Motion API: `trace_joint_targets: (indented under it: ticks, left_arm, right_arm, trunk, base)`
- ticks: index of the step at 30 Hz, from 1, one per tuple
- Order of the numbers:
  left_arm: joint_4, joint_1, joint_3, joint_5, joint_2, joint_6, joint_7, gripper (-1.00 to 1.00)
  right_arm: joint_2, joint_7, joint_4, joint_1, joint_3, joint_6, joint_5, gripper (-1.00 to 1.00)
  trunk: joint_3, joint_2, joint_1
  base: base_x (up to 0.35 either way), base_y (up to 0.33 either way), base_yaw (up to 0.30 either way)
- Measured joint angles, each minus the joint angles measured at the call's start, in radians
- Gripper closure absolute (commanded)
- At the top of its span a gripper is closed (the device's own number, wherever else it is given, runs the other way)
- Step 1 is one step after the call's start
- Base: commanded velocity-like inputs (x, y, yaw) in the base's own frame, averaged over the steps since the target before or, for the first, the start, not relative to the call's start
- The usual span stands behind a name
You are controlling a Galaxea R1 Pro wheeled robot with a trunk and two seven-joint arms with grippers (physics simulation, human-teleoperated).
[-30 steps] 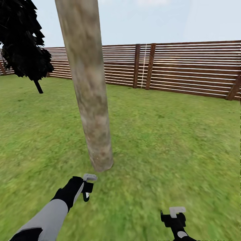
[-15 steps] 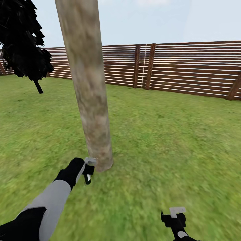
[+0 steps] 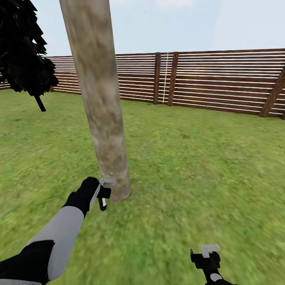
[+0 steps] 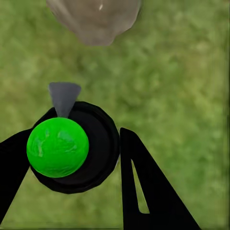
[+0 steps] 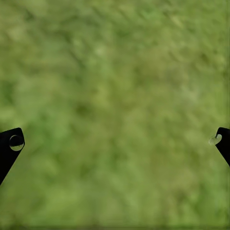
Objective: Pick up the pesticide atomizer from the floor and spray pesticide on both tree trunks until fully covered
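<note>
A thick, mottled grey-brown tree trunk (image 3: 103, 114) rises from the lawn just ahead, its crown out of view. My left gripper (image 3: 103, 194) is low beside the trunk's base, nearly touching it. In the left wrist view this gripper (image 4: 76, 139) is shut on the pesticide atomizer (image 4: 58, 147), a black round body with a bright green top. The atomizer's grey nozzle (image 4: 63, 96) points at the trunk's foot (image 4: 93, 19). My right gripper (image 3: 208, 254) hangs low at the right, open (image 5: 115, 139) over bare grass with nothing between its fingers.
A brown horizontal-slat fence (image 3: 221, 83) runs along the back of the green lawn (image 3: 198, 158). A near-black narrow conifer-like tree (image 3: 21, 51) stands at the far left. Open grass lies to the right of the trunk.
My left arm has pushed forward with the atomizer, from short of the trunk's base to right beside it. The view has shifted slightly. The right arm is still.
</note>
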Motion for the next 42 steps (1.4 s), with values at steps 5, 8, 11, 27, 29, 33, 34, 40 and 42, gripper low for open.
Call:
trace_joint_targets:
  ticks: [5, 8, 11, 27, 29, 33, 34, 40, 42]
  left_arm:
    - [-0.137, -0.002, 0.004, -0.005, 0.046, 0.105, -0.006, 1.00]
    - [-0.151, -0.003, -0.003, 0.008, 0.040, 0.133, -0.037, 1.00]
    - [-0.164, -0.022, -0.004, 0.003, 0.007, 0.137, -0.043, 1.00]
    - [-0.190, -0.025, -0.006, -0.004, 0.033, 0.164, -0.043, 1.00]
    - [-0.191, -0.026, -0.006, -0.006, 0.035, 0.164, -0.043, 1.00]
    - [-0.192, -0.027, -0.006, -0.005, 0.036, 0.164, -0.043, 1.00]
    - [-0.192, -0.027, -0.005, -0.006, 0.036, 0.164, -0.043, 1.00]
    - [-0.205, -0.024, -0.006, -0.004, 0.030, 0.165, -0.042, 1.00]
    - [-0.206, -0.023, -0.006, -0.005, 0.029, 0.165, -0.042, 1.00]
  right_arm:
    - [0.000, 0.000, 0.000, 0.000, 0.000, 0.000, 0.000, -1.00]
    - [0.000, 0.000, 0.000, 0.000, 0.000, 0.000, 0.000, -1.00]
    - [0.000, 0.000, 0.000, 0.000, 0.000, 0.000, 0.000, -1.00]
    - [0.000, 0.000, 0.001, 0.000, 0.000, 0.000, 0.000, -1.00]
    - [0.000, 0.000, 0.001, 0.000, 0.000, -0.001, 0.000, -1.00]
    - [0.000, 0.000, 0.000, 0.000, 0.001, -0.001, 0.000, -1.00]
    - [0.000, 0.000, -0.001, 0.000, 0.001, -0.001, 0.001, -1.00]
    - [0.000, 0.000, -0.001, 0.000, 0.002, -0.001, 0.001, -1.00]
    - [0.000, 0.000, -0.001, 0.000, 0.002, 0.000, 0.002, -1.00]
  trunk:
    - [0.000, 0.000, 0.000]
    - [0.000, 0.000, 0.000]
    - [0.000, 0.000, 0.000]
    - [0.000, 0.000, 0.000]
    - [0.000, 0.000, 0.000]
    - [0.000, 0.000, 0.000]
    - [0.000, 0.000, 0.000]
    - [0.000, 0.000, 0.000]
    - [0.000, 0.000, 0.000]
  base:
    - [0.000, 0.000, 0.000]
    - [0.002, 0.000, 0.000]
    - [0.148, -0.091, 0.040]
    - [0.087, -0.112, 0.057]
    - [0.000, -0.273, 0.000]
    - [-0.015, -0.274, 0.000]
    - [-0.056, -0.274, 0.000]
    - [0.018, -0.274, 0.027]
    - [0.141, -0.260, 0.203]
